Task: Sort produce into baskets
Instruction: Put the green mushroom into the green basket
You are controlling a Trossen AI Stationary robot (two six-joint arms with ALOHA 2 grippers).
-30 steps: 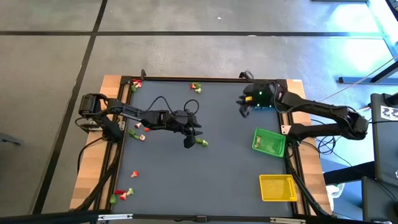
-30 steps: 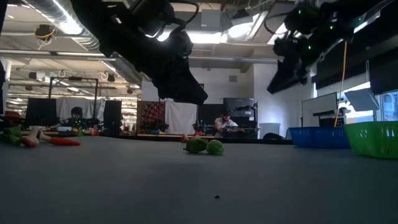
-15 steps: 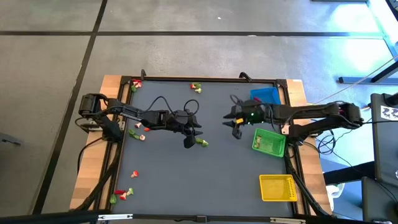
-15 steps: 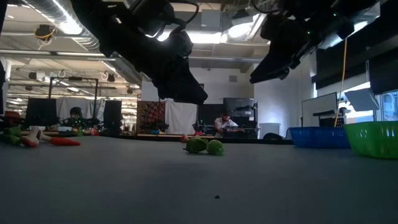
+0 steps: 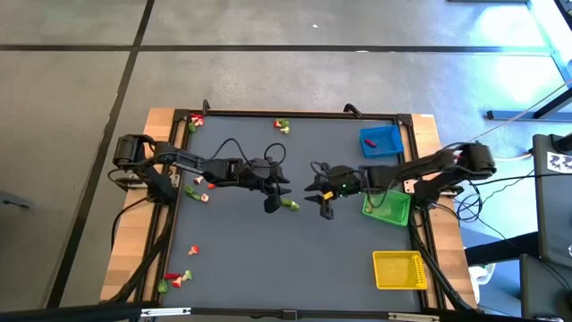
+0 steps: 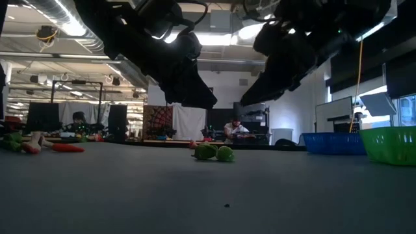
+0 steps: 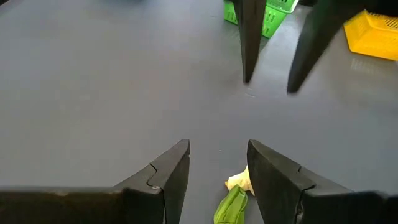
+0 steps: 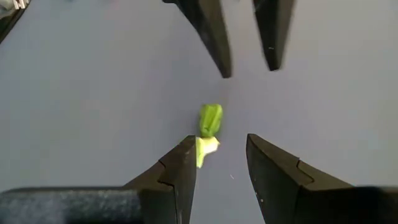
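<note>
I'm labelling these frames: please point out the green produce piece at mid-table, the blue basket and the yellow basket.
green produce piece (image 5: pixel 290 205), high view, its middle
blue basket (image 5: pixel 380 141), high view, its floor
yellow basket (image 5: pixel 399 269), high view, its floor

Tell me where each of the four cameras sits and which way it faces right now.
High view: overhead, straight down on the table; both arms show.
Low view: table height, looking across at the green produce piece; both arms hang above.
Left wrist view: past the left gripper toward the right gripper.
Right wrist view: past its own open fingers.
All four share that green piece.
</note>
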